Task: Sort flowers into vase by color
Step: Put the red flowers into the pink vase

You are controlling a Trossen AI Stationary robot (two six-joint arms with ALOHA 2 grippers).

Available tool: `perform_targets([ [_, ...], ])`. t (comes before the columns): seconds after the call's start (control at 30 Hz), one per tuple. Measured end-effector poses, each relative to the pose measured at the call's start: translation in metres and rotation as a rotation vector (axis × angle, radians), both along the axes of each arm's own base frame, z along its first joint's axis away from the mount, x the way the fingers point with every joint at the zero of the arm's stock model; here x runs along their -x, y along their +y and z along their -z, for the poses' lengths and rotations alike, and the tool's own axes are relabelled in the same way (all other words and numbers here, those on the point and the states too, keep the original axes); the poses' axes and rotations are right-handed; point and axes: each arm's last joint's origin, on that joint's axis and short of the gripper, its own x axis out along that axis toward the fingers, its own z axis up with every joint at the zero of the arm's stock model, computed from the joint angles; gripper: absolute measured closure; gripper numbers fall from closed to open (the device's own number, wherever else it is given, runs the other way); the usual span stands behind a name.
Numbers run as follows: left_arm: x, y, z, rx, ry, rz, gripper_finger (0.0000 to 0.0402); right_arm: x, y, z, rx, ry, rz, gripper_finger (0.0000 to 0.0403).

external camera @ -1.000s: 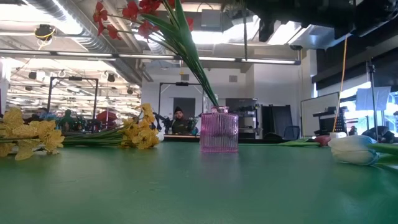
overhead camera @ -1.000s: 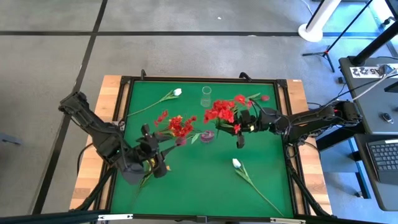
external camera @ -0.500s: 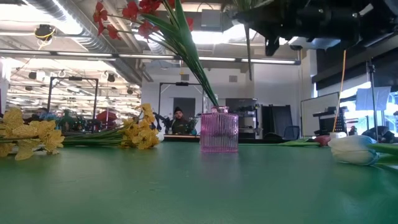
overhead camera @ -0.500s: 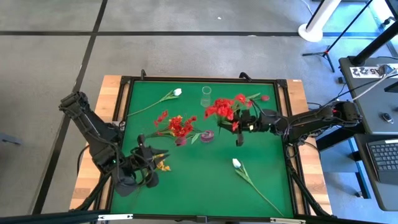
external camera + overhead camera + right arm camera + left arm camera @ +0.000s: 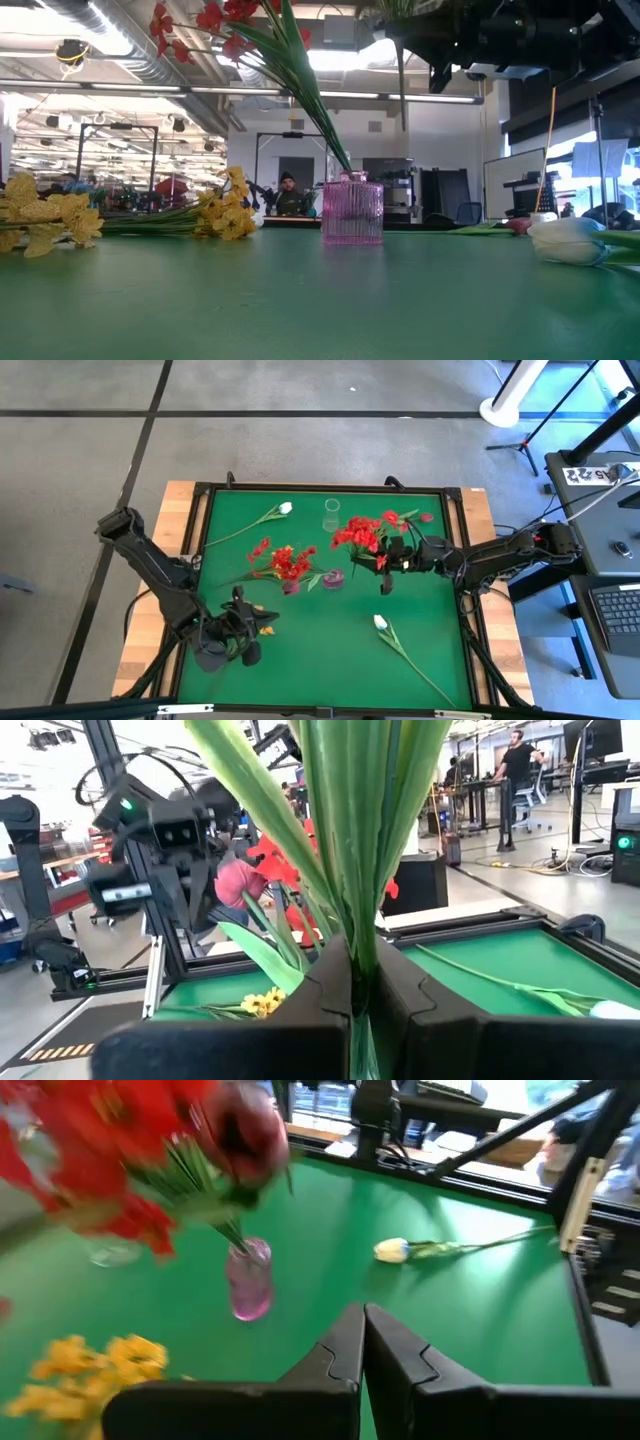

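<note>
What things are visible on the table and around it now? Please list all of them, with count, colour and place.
green table surface: one, black-framed
pink ribbed glass vase: one, near the table's middle
red blossom flowers in the pink vase: one bunch, leaning out
red blossom bunch with green stems: one, held above the table
clear glass vase: one, at the far edge, empty
white tulip buds: two, far left and near right, lying flat
dark red tulip buds: two, one far right, one in the pink vase
yellow-orange blossom flowers: two bunches, one lying beside the left gripper, one farther back beneath the red blossoms
people: at least two, in the background
left gripper: shut, well above the table
right gripper: shut on the bunch's stems
</note>
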Motion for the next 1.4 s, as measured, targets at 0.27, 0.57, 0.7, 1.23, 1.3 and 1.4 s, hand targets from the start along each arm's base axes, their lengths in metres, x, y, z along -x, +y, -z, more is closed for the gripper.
perform_targets([
  [0.27, 0.006, 0.014, 0.043, 0.119, -0.087, 0.086, 0.0401, -0.001, 0.002, -0.003, 0.040, -0.053, -0.048, 0.0392],
  [0.57, 0.002, 0.040, 0.063, 0.092, -0.202, 0.192, 0.0401, -0.017, 0.002, 0.015, 0.098, -0.105, -0.040, 0.0392],
  [0.7, 0.000, 0.046, 0.065, 0.067, -0.205, 0.175, 0.0401, -0.023, 0.002, 0.024, 0.120, -0.130, -0.027, 0.0392],
  [1.23, -0.002, 0.049, 0.065, 0.081, -0.207, 0.166, 0.0401, -0.037, -0.001, 0.058, 0.130, -0.105, 0.071, 0.0392],
  [1.3, -0.002, 0.049, 0.065, 0.087, -0.209, 0.164, 0.0401, -0.038, -0.003, 0.062, 0.128, -0.087, 0.076, 0.0392],
  [1.4, -0.002, 0.049, 0.065, 0.087, -0.209, 0.164, 0.0401, -0.039, -0.003, 0.068, 0.124, -0.064, 0.078, 0.0392],
])
